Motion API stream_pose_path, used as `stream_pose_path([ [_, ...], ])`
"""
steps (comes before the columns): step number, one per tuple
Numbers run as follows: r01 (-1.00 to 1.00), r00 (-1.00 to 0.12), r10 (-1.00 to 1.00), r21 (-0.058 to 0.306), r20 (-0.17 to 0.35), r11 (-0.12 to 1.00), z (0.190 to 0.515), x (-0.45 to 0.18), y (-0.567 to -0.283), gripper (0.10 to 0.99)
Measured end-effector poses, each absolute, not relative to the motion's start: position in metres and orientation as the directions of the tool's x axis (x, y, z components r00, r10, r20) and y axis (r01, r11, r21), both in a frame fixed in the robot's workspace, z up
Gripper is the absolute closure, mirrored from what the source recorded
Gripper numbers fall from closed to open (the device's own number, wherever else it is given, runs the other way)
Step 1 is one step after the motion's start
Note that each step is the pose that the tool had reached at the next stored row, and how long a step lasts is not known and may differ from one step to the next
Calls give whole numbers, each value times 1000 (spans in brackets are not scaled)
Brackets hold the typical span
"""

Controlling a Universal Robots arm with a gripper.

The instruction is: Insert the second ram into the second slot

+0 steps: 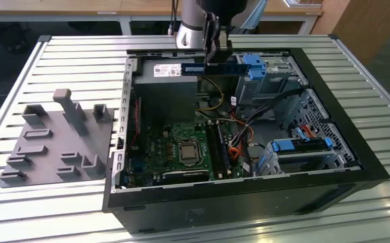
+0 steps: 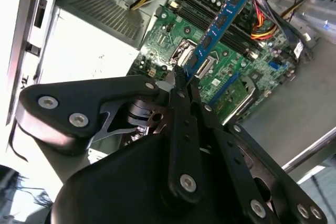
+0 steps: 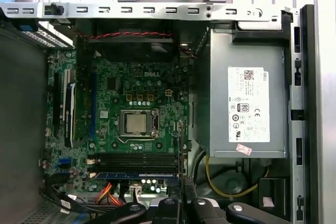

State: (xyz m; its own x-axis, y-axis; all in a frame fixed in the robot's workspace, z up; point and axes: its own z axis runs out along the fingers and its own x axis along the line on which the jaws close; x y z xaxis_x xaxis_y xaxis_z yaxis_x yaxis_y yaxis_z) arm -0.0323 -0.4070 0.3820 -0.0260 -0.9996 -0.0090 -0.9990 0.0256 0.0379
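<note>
Over the far end of the open computer case [image 1: 235, 202], beside the power supply [image 1: 164, 86]: second ram [image 1: 196, 69], held level and clear of all hardware. Pinched across its flat faces by the gripper [image 1: 216, 61], closed narrow onto the board. Same second ram [image 2: 223, 17] seen in the second wrist view, blue with dark chips, reaching out from the gripper [image 2: 182, 77] over the motherboard [image 2: 236, 61]. Not seated; well apart from the memory slots [image 1: 220, 147].

Inside the case: motherboard lying flat, processor socket [image 1: 188, 151] near its middle, memory slots just beside the socket toward the exterior view's right, power supply at the far end. Blue drive brackets [image 1: 255, 66] along the wall on the exterior view's right (one far, one nearer the front). Orange cables [image 1: 235, 152] bunched just beside the slots.

Outside the case, on the slatted table [image 1: 80, 61], toward the exterior view's left: grey fixture plate [image 1: 53, 147] with upright posts, well apart from the arm.

Open room above the motherboard; tighter by the cables and along the case walls.
</note>
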Motion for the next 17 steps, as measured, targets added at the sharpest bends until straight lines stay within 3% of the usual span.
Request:
stream_pose_path([
  [17,-944,-329,-944,37,-4,329,374,-32,-407,945],
])
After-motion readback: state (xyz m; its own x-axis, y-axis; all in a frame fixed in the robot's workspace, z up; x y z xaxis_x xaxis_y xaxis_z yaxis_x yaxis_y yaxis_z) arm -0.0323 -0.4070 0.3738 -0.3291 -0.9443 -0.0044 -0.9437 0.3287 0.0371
